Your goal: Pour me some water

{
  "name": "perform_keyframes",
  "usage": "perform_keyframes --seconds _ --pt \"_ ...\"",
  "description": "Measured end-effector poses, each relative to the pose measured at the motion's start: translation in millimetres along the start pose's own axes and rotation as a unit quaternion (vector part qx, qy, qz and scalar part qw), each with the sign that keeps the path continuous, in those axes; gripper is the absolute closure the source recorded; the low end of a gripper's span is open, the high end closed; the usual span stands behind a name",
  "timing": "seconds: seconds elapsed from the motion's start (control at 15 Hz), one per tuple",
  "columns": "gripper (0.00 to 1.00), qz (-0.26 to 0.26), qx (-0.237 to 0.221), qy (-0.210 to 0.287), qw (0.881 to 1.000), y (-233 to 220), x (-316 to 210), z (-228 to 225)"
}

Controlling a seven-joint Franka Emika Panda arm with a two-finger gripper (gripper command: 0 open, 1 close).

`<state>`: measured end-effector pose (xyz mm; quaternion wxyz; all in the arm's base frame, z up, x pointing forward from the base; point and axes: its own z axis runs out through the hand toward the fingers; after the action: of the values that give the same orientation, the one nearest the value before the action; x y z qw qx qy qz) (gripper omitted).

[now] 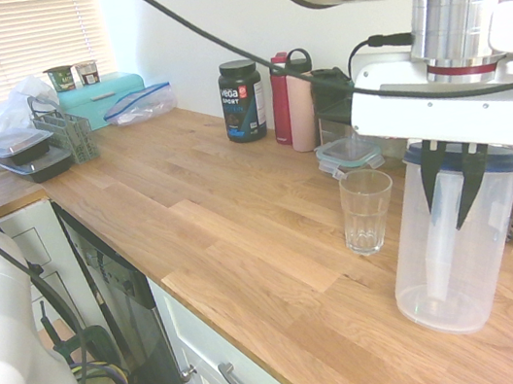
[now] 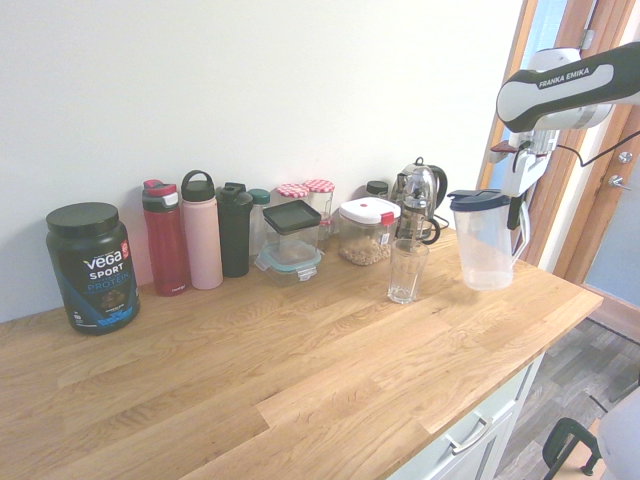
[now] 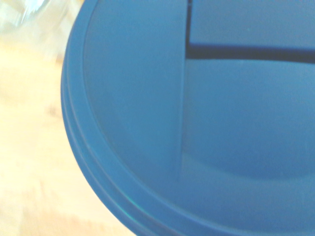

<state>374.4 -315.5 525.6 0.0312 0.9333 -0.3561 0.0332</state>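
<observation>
A clear plastic pitcher (image 1: pixel 448 249) (image 2: pixel 485 245) with a blue lid (image 3: pixel 197 123) stands upright at the right end of the wooden counter (image 1: pixel 233 225). Its base is on the wood or just above it. My gripper (image 1: pixel 454 181) (image 2: pixel 517 205) comes down from above and is shut on the pitcher's handle, on the side facing away from the glass. An empty-looking drinking glass (image 1: pixel 366 210) (image 2: pixel 405 270) stands a short gap to the pitcher's left. I cannot make out any water in the pitcher.
Behind the glass stand a French press (image 2: pixel 418 200), lidded food containers (image 2: pixel 292 238) and jars (image 2: pixel 366 230). Bottles (image 2: pixel 202 243) and a black protein tub (image 2: pixel 90 266) line the wall. The counter's right end is close to the pitcher.
</observation>
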Motion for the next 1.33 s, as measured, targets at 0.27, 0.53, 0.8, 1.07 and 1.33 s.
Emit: perform_keyframes --seconds 0.27,0.53,0.8,1.07,1.33 --pt "1.0 0.088 0.029 0.055 0.994 8.5 -37.7 -18.5" --pt "1.0 0.171 0.051 0.111 0.978 6.3 -98.3 -21.7" --pt "1.0 0.188 0.061 0.134 0.971 -17.1 -167.1 -40.7" --pt "1.0 0.118 0.082 0.124 0.982 -78.5 -246.8 -86.2" --pt "1.0 0.023 0.12 0.116 0.986 -183.3 -310.6 -97.5"
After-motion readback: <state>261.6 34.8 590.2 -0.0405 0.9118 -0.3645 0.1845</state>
